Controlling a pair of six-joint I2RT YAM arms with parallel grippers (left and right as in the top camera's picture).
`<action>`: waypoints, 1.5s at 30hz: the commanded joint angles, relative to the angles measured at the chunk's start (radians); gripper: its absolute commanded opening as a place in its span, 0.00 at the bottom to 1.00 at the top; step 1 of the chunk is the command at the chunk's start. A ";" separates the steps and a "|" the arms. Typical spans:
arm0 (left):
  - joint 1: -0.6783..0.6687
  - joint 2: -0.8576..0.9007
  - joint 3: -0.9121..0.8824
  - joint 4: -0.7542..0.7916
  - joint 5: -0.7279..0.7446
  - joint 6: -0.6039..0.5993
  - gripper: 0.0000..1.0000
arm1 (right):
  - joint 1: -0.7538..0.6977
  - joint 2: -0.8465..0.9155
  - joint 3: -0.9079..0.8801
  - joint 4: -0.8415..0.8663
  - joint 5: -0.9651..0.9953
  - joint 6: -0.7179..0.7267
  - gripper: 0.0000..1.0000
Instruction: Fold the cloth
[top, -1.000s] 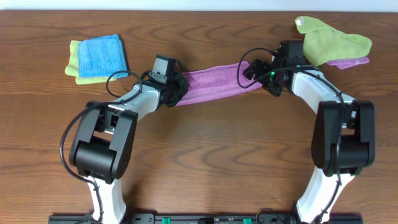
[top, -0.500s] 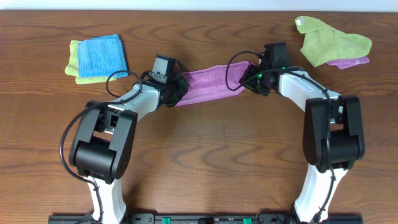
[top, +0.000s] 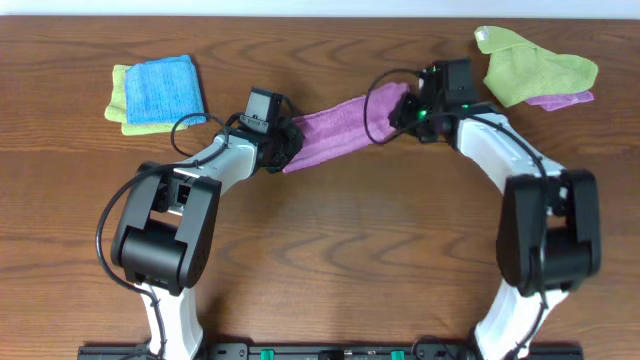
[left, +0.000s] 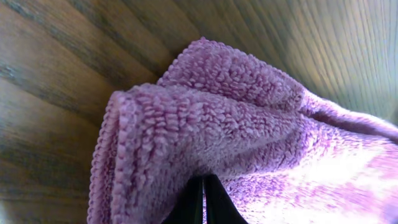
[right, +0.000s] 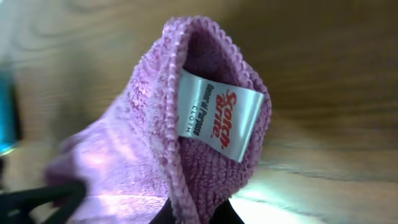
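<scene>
Toward the back of the worktop (top: 330, 250), about midway between its left and right edges, the purple cloth (top: 340, 125) forms a narrow band stretched between the two arms, its right end nearer the back edge; the left gripper (top: 285, 150) is clenched on the band's left end, and its wrist view shows dark fingertips (left: 189, 208) pinching the fuzzy folded pile from below; the right gripper (top: 400, 108) is clamped on the right end, where the hemmed corner bunches above the jaws with a white tag (right: 221, 118) printed in red facing the lens; the band's middle seems lifted off the wood, though from above that is hard to tell; near the back-left corner a folded blue cloth (top: 160, 88) lies on a lime-green cloth (top: 118, 100); near the back-right corner a rumpled green cloth (top: 535, 65) covers another purple piece (top: 565, 100), only its edge showing.
</scene>
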 joint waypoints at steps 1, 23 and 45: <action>0.003 0.023 -0.003 -0.021 0.000 -0.003 0.06 | 0.038 -0.037 -0.003 0.002 -0.024 -0.042 0.01; 0.051 -0.015 0.049 -0.083 0.098 0.139 0.06 | 0.270 -0.037 -0.003 0.050 0.004 -0.040 0.01; 0.217 -0.324 0.071 -0.287 0.040 0.298 0.06 | 0.397 -0.031 -0.003 0.077 0.060 -0.044 0.01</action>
